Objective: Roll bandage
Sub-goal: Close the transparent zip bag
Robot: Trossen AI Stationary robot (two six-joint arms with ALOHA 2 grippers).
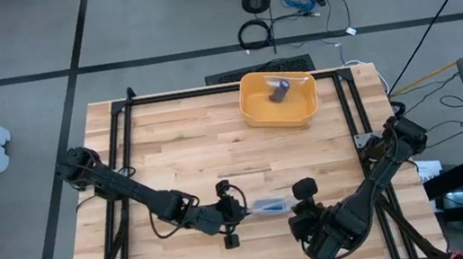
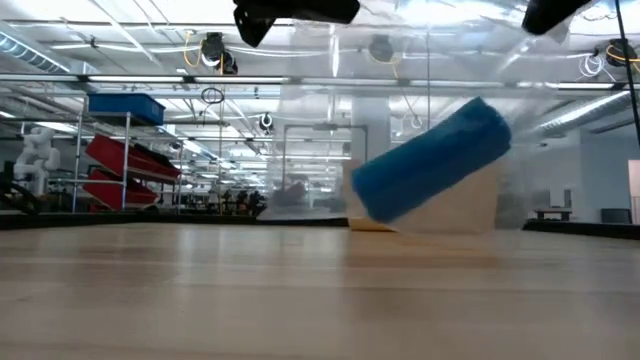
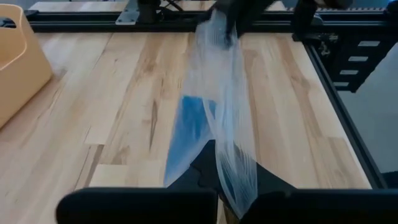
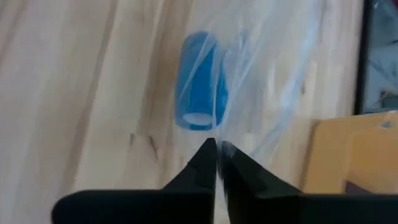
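My left gripper (image 1: 235, 209) is pinched shut on one end of the clear plastic bag (image 1: 269, 206), which stretches out ahead of my fingers toward my other arm. Inside that bag, between my two grippers, sits the blue bandage roll (image 2: 432, 160), held just above the table (image 1: 178, 137). My right gripper (image 4: 216, 163) is clamped tight on the bag's other end. Beyond both, the yellow bin (image 1: 278, 100) waits. I judge the task well along: the bandage is already rolled and bagged, and putting it away remains.
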